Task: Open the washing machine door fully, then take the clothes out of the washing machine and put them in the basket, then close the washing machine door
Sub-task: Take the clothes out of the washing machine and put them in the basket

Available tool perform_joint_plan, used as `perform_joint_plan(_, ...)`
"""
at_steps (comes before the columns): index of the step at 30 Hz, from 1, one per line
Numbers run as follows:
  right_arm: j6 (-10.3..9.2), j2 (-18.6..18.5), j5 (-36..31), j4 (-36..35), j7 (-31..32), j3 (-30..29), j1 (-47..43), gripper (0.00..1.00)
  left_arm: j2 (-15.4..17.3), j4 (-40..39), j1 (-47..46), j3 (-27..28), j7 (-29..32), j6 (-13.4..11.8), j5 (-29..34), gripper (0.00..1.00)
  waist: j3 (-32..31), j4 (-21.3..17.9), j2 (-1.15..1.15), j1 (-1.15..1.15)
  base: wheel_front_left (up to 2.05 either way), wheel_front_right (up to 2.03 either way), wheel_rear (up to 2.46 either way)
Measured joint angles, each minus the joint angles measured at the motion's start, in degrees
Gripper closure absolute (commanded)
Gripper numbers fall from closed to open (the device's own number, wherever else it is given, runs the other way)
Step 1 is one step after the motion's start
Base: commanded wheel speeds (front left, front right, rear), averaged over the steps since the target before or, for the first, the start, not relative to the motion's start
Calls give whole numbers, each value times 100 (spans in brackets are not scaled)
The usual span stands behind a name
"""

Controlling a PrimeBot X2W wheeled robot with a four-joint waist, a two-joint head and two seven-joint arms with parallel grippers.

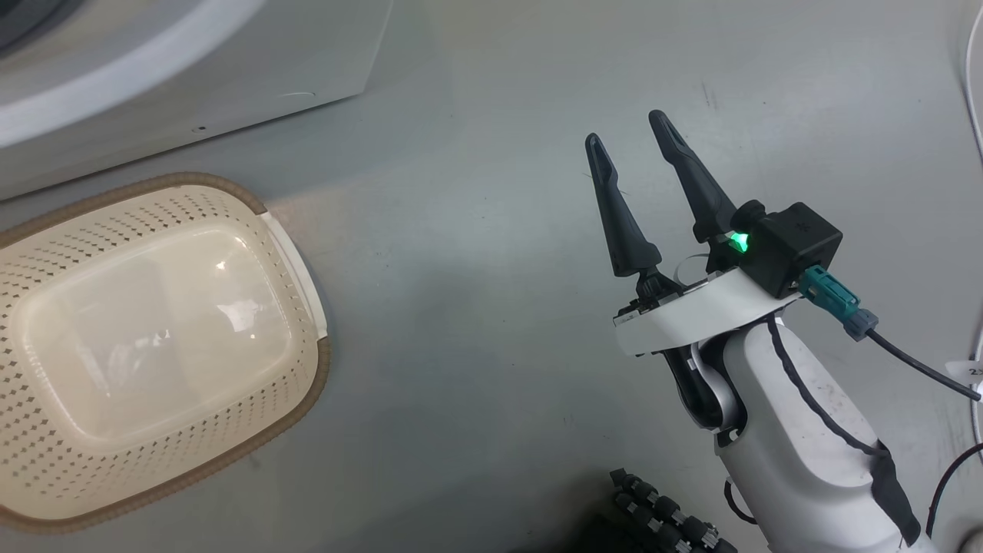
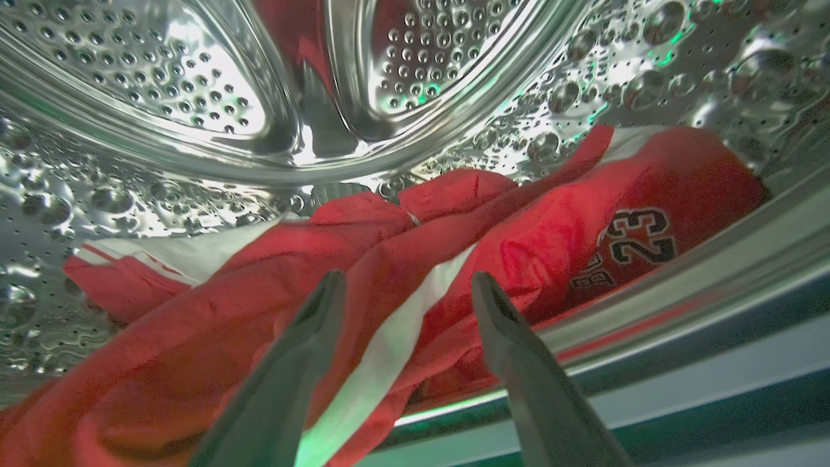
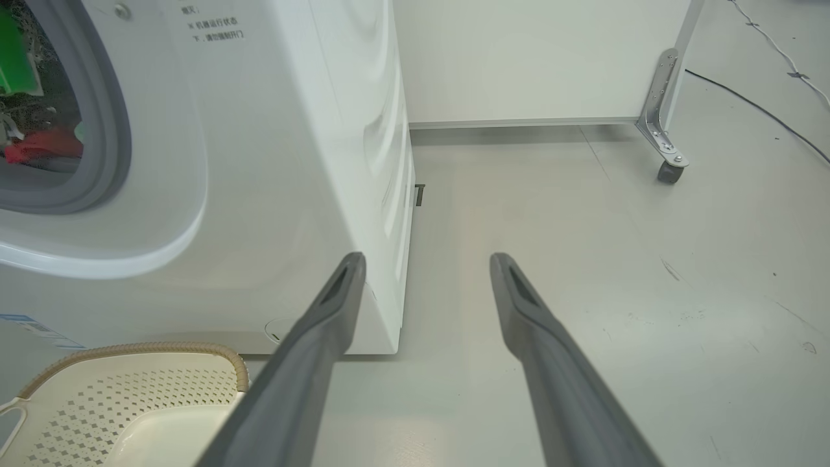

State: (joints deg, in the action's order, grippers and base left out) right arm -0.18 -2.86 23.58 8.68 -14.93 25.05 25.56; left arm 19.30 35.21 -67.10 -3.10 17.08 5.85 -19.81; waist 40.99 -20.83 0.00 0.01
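In the left wrist view my left gripper [image 2: 402,285] is open inside the steel drum, its fingers straddling a white trim band of the red clothes [image 2: 532,240], which lie heaped on the drum floor. The white washing machine [image 3: 272,162] stands at the left of the right wrist view, a bit of red clothes [image 3: 39,146] showing behind its grey gasket. The cream basket [image 1: 46,461] sits on the floor before the washer with nothing in it. My right gripper [image 1: 626,130] hovers open over bare floor to the basket's right. The washing machine door is out of view.
A caster leg with a metal bracket [image 3: 668,162] and a white panel stand behind the washer. Cables [image 3: 758,107] run along the floor at the far right. Grey floor lies open between the basket and my right arm.
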Motion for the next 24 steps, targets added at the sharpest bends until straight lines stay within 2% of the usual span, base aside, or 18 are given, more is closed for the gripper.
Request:
perform_joint_plan(3, -11, 0, 2, -3, 0, 13, 7, 0, 2, 229, -2, 1, 52, -26, 4, 0, 32, -36, 0, 0, 0, 0, 0)
perform_joint_plan(7, -52, 0, 2, -3, 0, 55, 8, 0, 10, 447, -23, 38, 101, -190, 80, 0, 47, -47, 0, 0, 0, 0, 0)
perform_joint_plan(8, -52, 1, 2, -2, 0, 62, 8, 0, 14, 508, -37, 55, 101, -211, 85, 54, 48, -47, 0, 0, 0, 0, 0)
perform_joint_plan(9, -54, 1, 2, -2, 0, 66, 8, 0, 24, 550, -46, 62, 101, -255, 93, 54, 49, -46, 0, 0, 0, 0, 0)
perform_joint_plan(11, -55, 0, 1, -1, 0, 73, 8, 0, 33, 635, -69, 77, 101, -309, 123, 100, 48, -40, 0, 0, 0, 0, 0)
perform_joint_plan(20, -58, 1, -1, 9, 0, 78, 20, 0, 27, 912, -140, -44, 140, -388, 191, 100, 15, 7, 0, 0, 0, 0, 0)
perform_joint_plan(24, -108, 1, -49, 51, 0, 32, 28, 0, -47, 947, -163, -113, -110, -389, 293, 100, -34, 45, 0, 0, 0, 0, 0)
